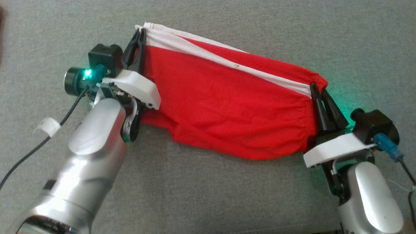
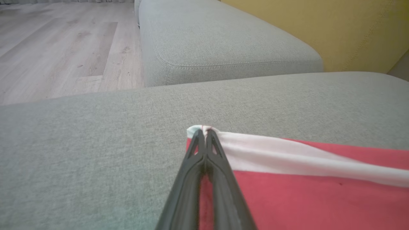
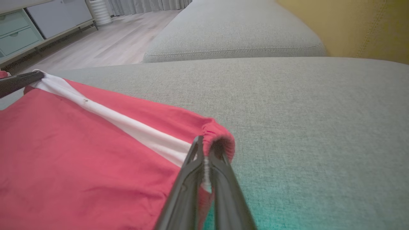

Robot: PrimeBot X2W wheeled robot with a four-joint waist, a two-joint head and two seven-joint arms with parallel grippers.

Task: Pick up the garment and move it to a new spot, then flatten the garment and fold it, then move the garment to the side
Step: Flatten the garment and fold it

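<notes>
Garment (image 1: 227, 104) stretches over the grey cushion (image 1: 227, 195) between my left gripper (image 1: 140, 34) and right gripper (image 1: 318, 90), each pinched tight on an end of its white-striped edge, so I judge pickup done, with flattening, folding and setting aside left.

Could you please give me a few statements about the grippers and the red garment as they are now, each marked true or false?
1. The left gripper is shut on one end of the red garment. True.
2. The right gripper hangs open, clear of the cloth. False: it is shut on the garment's gathered end.
3. The garment stretches between the two grippers over the grey sofa cushion. True.
4. The garment is plain red all over. False: a white stripe runs along it.
5. The garment is folded into a neat square. False: it is spread out long, its lower edge rumpled.
</notes>
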